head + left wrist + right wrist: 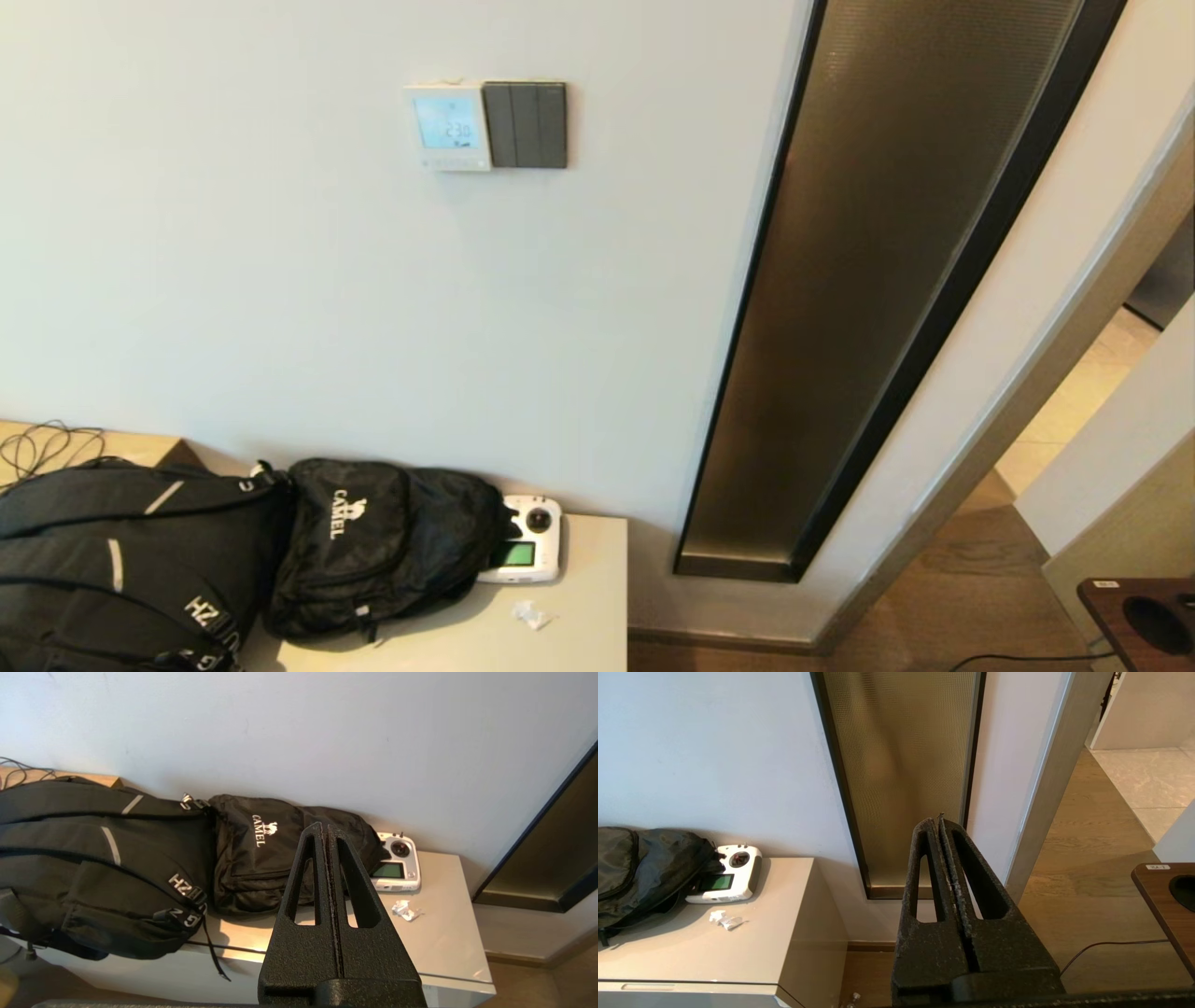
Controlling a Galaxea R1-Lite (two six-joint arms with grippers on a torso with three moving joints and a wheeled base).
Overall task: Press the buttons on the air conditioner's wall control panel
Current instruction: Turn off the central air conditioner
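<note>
head view showed neither arm; the air conditioner's wall control panel (448,126) sat high on the pale wall, its screen glowing pale blue with digits, and the buttons (455,162) ran as a row of tiny pale dots along its bottom edge. touching the panel's side was a dark grey switch plate (527,124) with 3 tall rockers.

left wrist view had the left gripper (328,833) with its 2 black fingers pressed together, nothing between them. it hung low before a pale cabinet (448,933); beyond its tips lay a black camel bag (261,854), a larger black backpack (93,858) beside that, and a white handheld remote (397,868) with a green screen just past the fingertips. a crumpled scrap (405,910) lay near the remote. the panel was out of this camera's sight, well above the gripper.

right wrist view had the right gripper (937,823) likewise closed tight on nothing, low over the wooden floor (1092,858), facing a tall bronze glass strip (901,774) in the wall, with the cabinet off to one side.
</note>
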